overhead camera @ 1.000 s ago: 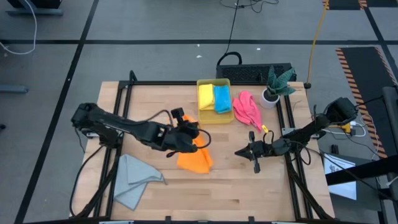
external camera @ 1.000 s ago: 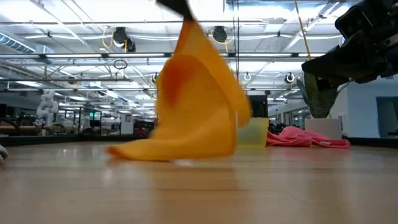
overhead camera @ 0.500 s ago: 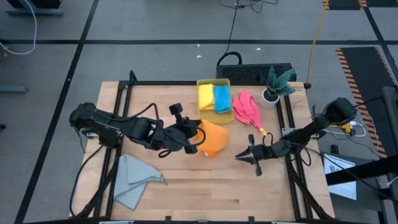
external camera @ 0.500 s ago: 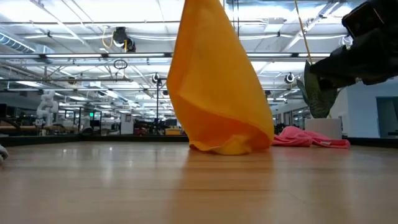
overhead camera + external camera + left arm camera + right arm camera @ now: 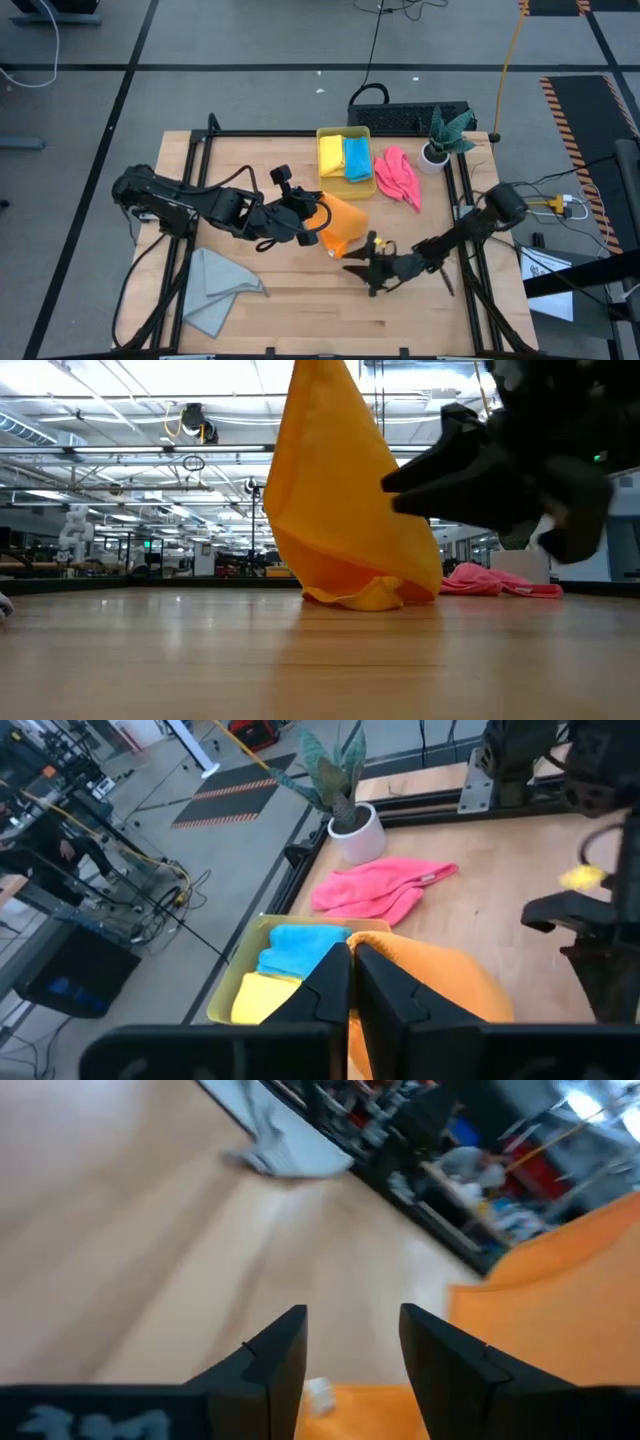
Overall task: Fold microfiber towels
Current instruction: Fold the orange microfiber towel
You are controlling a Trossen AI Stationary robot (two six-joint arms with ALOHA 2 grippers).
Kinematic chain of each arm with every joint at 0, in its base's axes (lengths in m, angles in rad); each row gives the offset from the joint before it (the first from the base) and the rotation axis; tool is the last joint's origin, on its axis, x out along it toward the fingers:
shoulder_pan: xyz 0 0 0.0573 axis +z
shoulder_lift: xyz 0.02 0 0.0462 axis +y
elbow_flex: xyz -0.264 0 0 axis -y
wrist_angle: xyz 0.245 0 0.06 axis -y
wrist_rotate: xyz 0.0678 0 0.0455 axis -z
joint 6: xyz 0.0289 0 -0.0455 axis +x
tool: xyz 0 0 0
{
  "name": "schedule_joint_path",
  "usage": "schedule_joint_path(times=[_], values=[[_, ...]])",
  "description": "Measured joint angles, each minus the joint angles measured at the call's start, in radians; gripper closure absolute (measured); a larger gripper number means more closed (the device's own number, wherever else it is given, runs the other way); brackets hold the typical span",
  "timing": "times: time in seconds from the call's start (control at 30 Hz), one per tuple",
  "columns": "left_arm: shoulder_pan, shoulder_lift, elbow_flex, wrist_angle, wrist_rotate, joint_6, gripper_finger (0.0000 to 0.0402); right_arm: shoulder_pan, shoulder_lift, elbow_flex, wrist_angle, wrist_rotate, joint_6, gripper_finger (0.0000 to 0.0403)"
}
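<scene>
Orange cloth hangs in a peak near the middle of the wooden table [image 5: 250,320]: the orange towel [image 5: 340,223] is pinched at its top corner by the left gripper [image 5: 312,222], whose fingers [image 5: 330,985] are pressed together on the fabric, while its lower edge bunches on the tabletop. From table height the towel stands like a tall cone with its hem crumpled on the wood. The right gripper [image 5: 358,272] sits low just beside the towel's near edge, its two fingers [image 5: 275,1350] spread apart with nothing between them; orange fabric lies right in front of it. Behind the orange one, the translucent yellow bin [image 5: 344,191] holds the yellow towel [image 5: 331,156] and the blue towel [image 5: 356,158], folded side by side. The pink towel [image 5: 398,176] lies rumpled beside the bin, near the potted plant [image 5: 442,138]. The grey towel [image 5: 215,287] lies loosely spread well apart, at the table's front left.
</scene>
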Motion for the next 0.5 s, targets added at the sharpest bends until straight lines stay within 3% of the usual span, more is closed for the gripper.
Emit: schedule_joint_path(times=[0.17,0.33,0.4,0.5], values=[[-0.03,0.0,0.0,-0.006,0.0,-0.04,0.0396,-0.005,0.071,0.1,-0.118,0.154,-0.04,0.0249],[-0.138,0.001,0.0,0.088,0.01,-0.06,0.0389,-0.01,0.063,0.113,-0.149,0.437,-0.005,0.0251],[-0.199,0.001,0.0,0.165,0.046,-0.053,0.0395,0.016,0.041,0.112,-0.148,0.532,-0.034,0.0251],[-0.283,0.001,0.0,0.301,0.158,-0.002,0.0396,0.082,-0.005,0.112,-0.147,0.574,-0.103,0.0252]])
